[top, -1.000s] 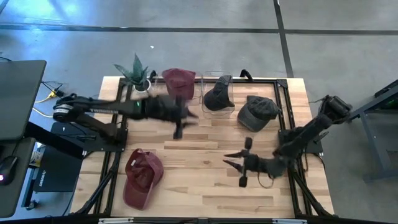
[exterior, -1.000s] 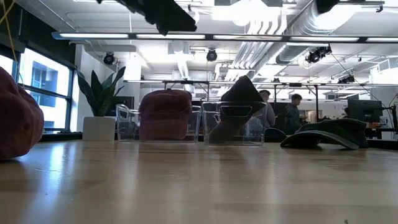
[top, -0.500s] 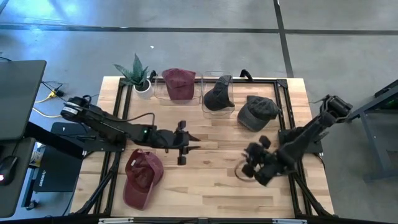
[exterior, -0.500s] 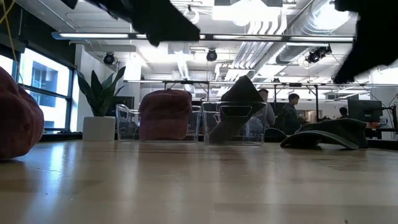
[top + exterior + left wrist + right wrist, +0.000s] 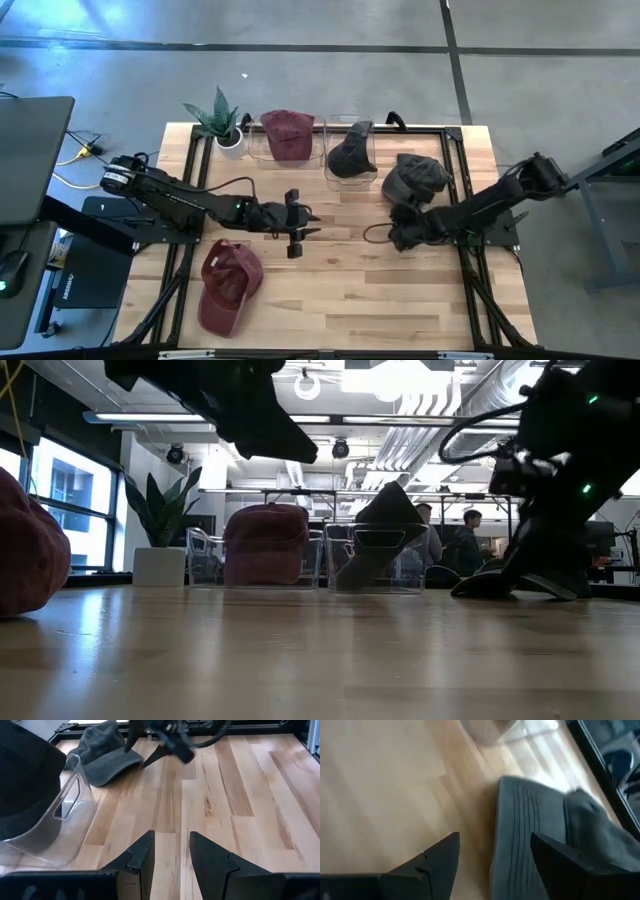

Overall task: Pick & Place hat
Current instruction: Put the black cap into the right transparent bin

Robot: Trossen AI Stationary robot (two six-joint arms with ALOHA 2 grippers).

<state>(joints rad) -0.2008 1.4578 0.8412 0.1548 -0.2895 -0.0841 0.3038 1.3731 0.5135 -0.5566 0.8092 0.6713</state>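
Right claw (image 5: 398, 226), fingers spread, poised beside the gray cap (image 5: 415, 178) near the desk's (image 5: 340, 290) right edge; left claw (image 5: 296, 226) parted, empty, mid-desk.

The table (image 5: 330, 290) is pale wood planks, standing on a grey concrete floor (image 5: 300, 80) crossed by dark lines. A potted plant (image 5: 160, 535) sits at the table's far left corner. Behind it a big window (image 5: 60, 500) lets in daylight. Beyond the table, white ducts (image 5: 420, 440) and strip lights (image 5: 330, 420) run under the ceiling, and two people (image 5: 450, 545) stand far off.
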